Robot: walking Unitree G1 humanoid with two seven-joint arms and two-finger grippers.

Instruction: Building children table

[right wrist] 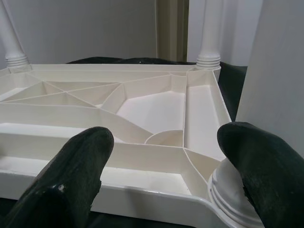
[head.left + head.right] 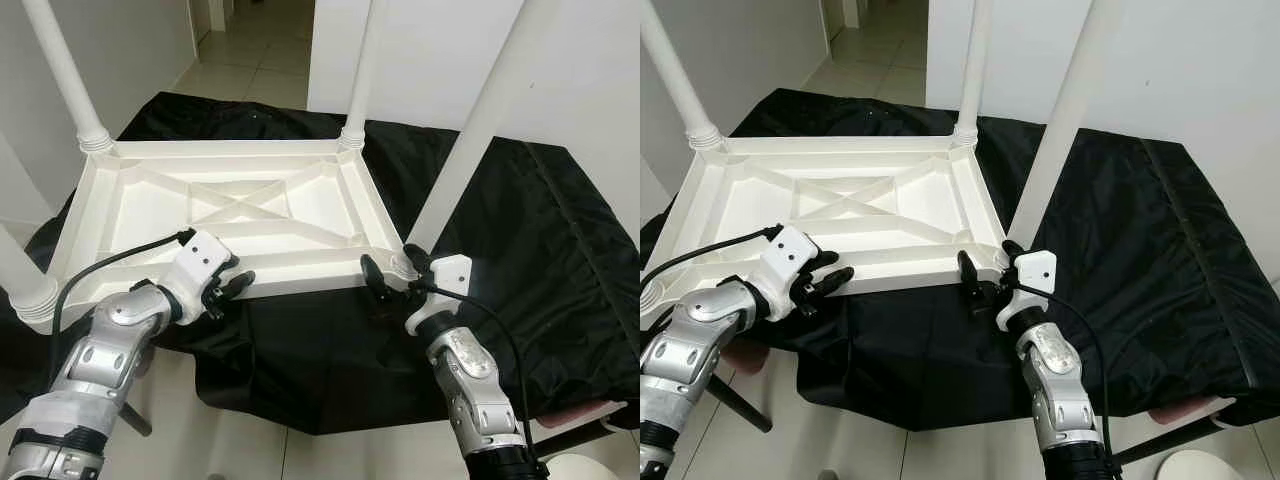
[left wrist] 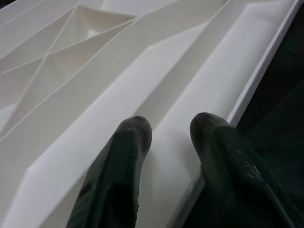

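Your left hand [image 2: 232,287]: fingers parted, resting at the near rim of the white children's table [image 2: 240,215]. Your right hand [image 2: 392,270]: fingers spread wide, straddling the near right corner where a leg [image 2: 480,125] is socketed. The children's table: upside down on a black cloth [image 2: 520,260], ribbed underside up, four legs pointing upward. Beyond: tiled floor [image 2: 255,60] and white walls.

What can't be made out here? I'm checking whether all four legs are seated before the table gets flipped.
- Tops of the table legs: cut off by the upper edge of the eye views.
- Near right leg socket: partly covered by the right gripper and its finger.
- Near left leg above its base: cut off by the left frame edge.
- Tabletop upper face: lies against the black cloth.
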